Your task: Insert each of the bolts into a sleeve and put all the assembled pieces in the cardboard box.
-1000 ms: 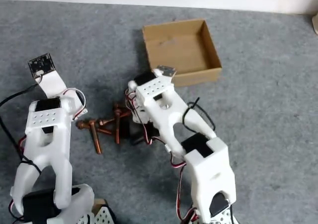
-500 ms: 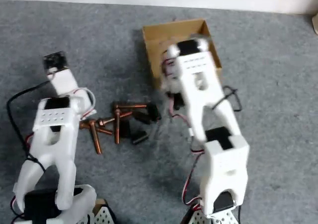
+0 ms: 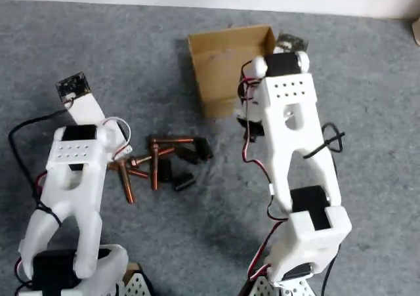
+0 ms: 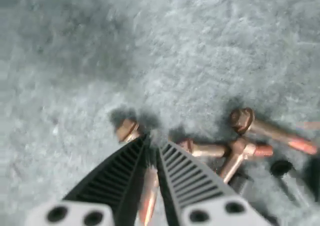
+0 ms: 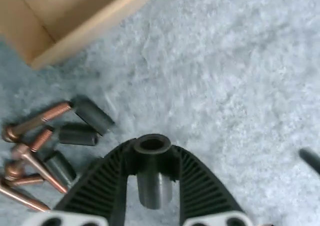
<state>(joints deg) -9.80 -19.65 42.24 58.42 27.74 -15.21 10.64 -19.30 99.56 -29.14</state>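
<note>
While beside the cardboard box (image 3: 223, 53): sleeve pinched, left gripper empty

From the right wrist, right fingers (image 5: 100, 181) clamped on a black sleeve (image 5: 150, 186), its bored end toward the fingertips. Beyond lie a box corner, loose sleeves (image 5: 92, 113) and loose bolts (image 5: 30, 151) on the grey surface (image 5: 225, 75). From the left wrist, left fingers (image 4: 120, 171) together, empty above a copper bolt (image 4: 148, 198) at the pile's edge. From above, the layout: right arm (image 3: 289, 112) over the box's near right corner, left arm (image 3: 72, 165) over the pile's left end.
</note>
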